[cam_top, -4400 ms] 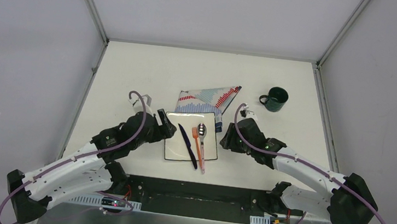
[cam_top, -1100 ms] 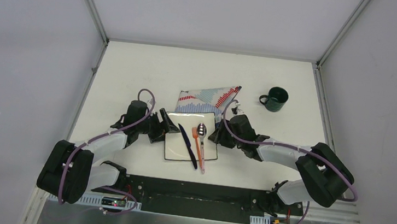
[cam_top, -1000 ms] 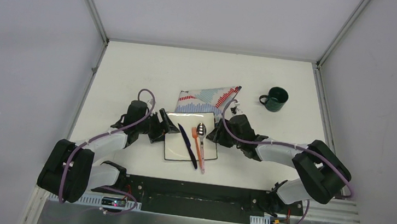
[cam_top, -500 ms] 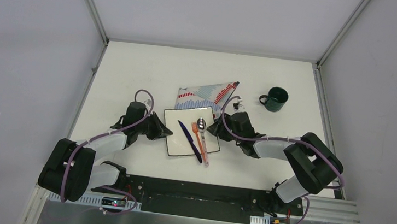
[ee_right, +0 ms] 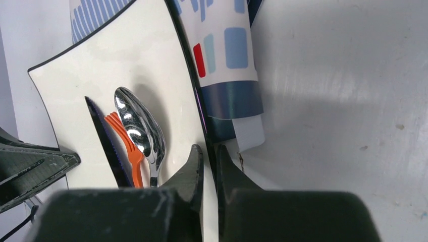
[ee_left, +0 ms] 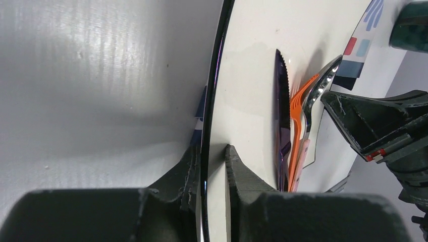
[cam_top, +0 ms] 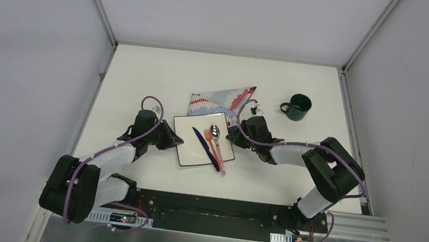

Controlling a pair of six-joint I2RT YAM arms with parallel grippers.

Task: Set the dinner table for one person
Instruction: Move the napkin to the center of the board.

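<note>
Counter (cam_top: 145, 73) setting under way: plate (cam_top: 184, 151), cutlery (cam_top: 212, 147) aboard, clamped at opposite rims by left jaws and right jaws; level, synchronized carry needed next.

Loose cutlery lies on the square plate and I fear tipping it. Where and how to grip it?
Pinch the thin rim at mid-edge, left and right, approaching level from each side. The white square plate is shallow and flat, so an even two-sided hold should keep the knife, fork and spoon from sliding. The left gripper and right gripper grip it so.
</note>
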